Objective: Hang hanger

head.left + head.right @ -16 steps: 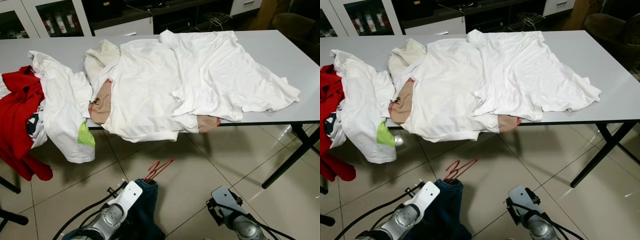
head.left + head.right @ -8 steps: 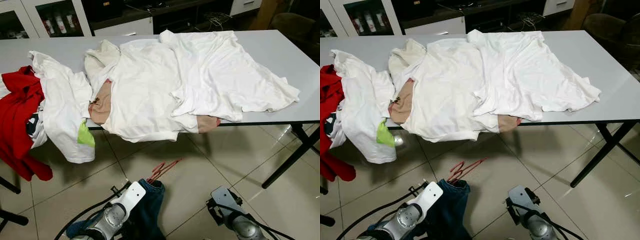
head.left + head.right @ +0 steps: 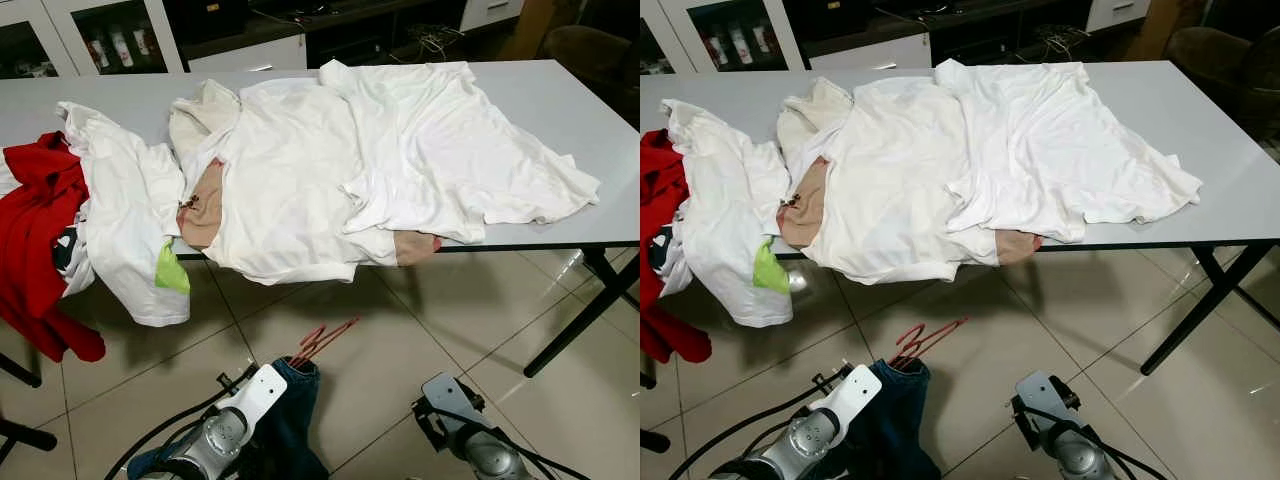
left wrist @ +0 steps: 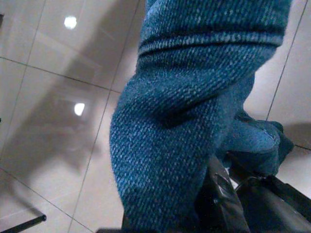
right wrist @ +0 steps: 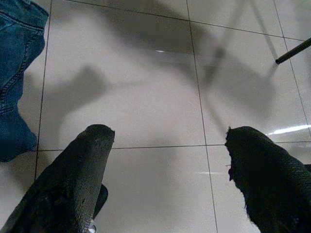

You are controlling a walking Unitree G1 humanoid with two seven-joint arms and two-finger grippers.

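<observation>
Two arms show low in the head views. The left gripper (image 4: 228, 204) holds blue jeans (image 3: 295, 420), and a red hanger (image 3: 320, 340) pokes out of the top of the jeans, above the tile floor (image 3: 400, 340). I cannot tell how the left fingers stand, since the thick cloth hides them. Half a second ago the hanger and the jeans were a bit more to the right. Now they have moved back toward the left. Nothing on the table has moved.

The jeans are rough, woven denim with a folded hem. The hanger is thin, made of red bars side by side. The right gripper (image 5: 167, 160) hangs over the floor with its two black fingers (image 5: 73, 179) wide apart and nothing between them. The fingers look soft and bumpy. The floor is shiny, smooth and pale, cut into squares by thin lines.

The grey table (image 3: 590, 110) is flat and long, with black legs. White shirts (image 3: 340, 160) lie on it in a crumpled, soft heap. A red cloth (image 3: 35, 230) hangs off the left end, and a small green patch is on a white shirt.
</observation>
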